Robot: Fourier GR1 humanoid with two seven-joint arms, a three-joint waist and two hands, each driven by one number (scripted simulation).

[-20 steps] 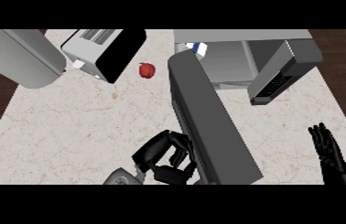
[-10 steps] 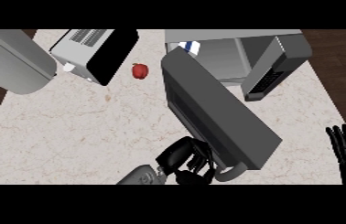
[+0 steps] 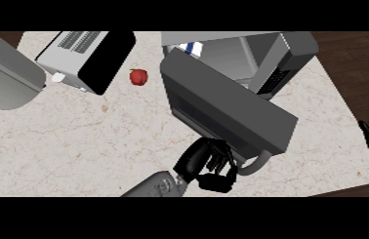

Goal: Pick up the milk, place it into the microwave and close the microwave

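Note:
The grey microwave (image 3: 288, 52) stands at the back right with its cavity showing. A small white and blue piece of the milk carton (image 3: 190, 48) shows inside it, above the door's top edge. The microwave door (image 3: 223, 106) stands partly swung, slanting across the middle of the head view. Its curved handle (image 3: 254, 167) is at its near end. My left hand (image 3: 205, 164) rests against the door's near edge beside the handle, fingers touching the door and holding nothing. Only a straight finger of my right hand (image 3: 364, 131) shows at the right edge, away from everything.
A toaster oven (image 3: 86, 57) with a dark front sits at the back left. A grey rounded appliance (image 3: 14, 82) fills the far left. A red pepper (image 3: 138, 76) lies between the toaster oven and the microwave door. The counter's right edge (image 3: 338, 101) runs beside the microwave.
The door has swung round toward the microwave with my left hand following it to the right. My right hand has slid almost out of view at the right edge.

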